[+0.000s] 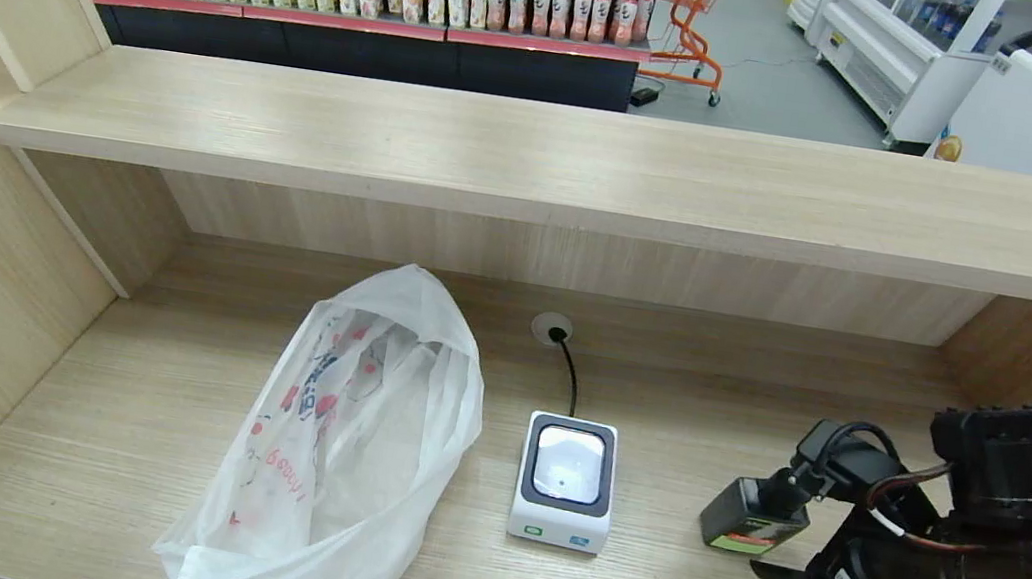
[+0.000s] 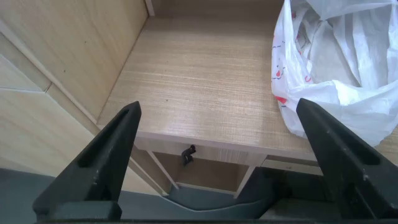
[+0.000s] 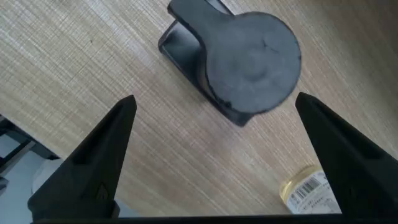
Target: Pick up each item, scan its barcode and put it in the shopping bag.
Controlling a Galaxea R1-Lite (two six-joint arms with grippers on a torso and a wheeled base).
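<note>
The right gripper (image 3: pixel 216 101) hangs above the right end of the worktop (image 1: pixel 102 433), its two black fingers (image 3: pixel 93 168) spread wide apart. In the right wrist view a dark bottle (image 3: pixel 252 62) with a round black cap sits between them, and neither finger touches it. In the head view the bottle's dark body carries a green and red label and rests on the worktop at about 3 o'clock from the barcode scanner (image 1: pixel 565 480), near it but apart. It seems to be upright with the cap on top, though the arm covers part of it.

A small pale-yellow item (image 3: pixel 306 188) with a barcode label lies on the worktop just beside the bottle. What kind of item it is cannot be told.

The scanner, white with a dark-framed window facing up, is at the middle of the worktop. Its black cable (image 1: pixel 569 368) runs toward 12 o'clock into a round grommet (image 1: pixel 552 327) by the back wall.

The white plastic shopping bag (image 1: pixel 352 448) lies at 9 o'clock from the scanner, close beside it, crumpled and printed in red, its mouth facing up.

The left gripper (image 2: pixel 219 107) is held in front of the left part of the worktop with its fingers wide apart and nothing between them; the bag's near end is just beside one finger.
</note>
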